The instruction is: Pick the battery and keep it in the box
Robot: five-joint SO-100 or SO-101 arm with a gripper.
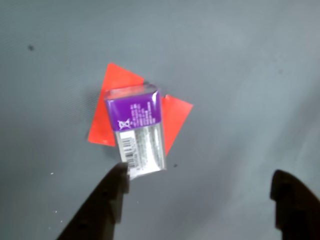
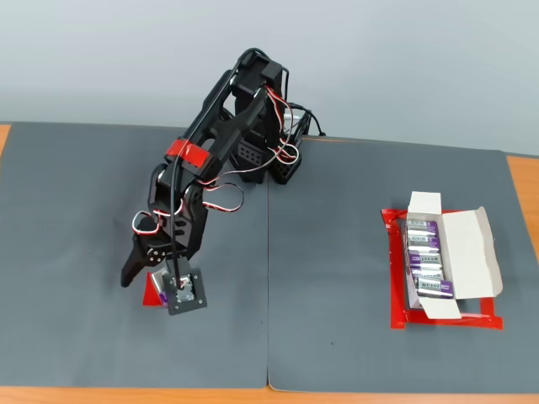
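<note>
I'm leaning out over the grey mat [image 2: 354, 337] that covers most of the counter [image 2: 522, 181], my arm [image 2: 210, 160] folded forward and down toward the mat's left half, because that's where my target sits. Far over by the right edge, the box [image 2: 446, 261] lies flap-open inside a red tape outline [image 2: 400, 316], already lined with purple cells [image 2: 425, 265] in a row, so it looks like there's a slot waiting, though I can't tell from here exactly where. Well apart from it, here under my wrist, a red tape patch [image 1: 112, 105] marks the pick-up spot, and the battery [image 1: 137, 130] lies flat across it, purple end away from me, silvery barcode end nearest. My pincer [image 1: 200, 187] is spread wide, holding nothing: the left finger [image 1: 107, 200] hovers above the battery's near corner, not touching, while the right finger [image 1: 292, 197] hangs well off to the side. That tells me I'm off-centre; as I judge it, I need to slide left in the wrist view so both fingers straddle the battery before I squeeze, or I'll just nudge it off its mark.
</note>
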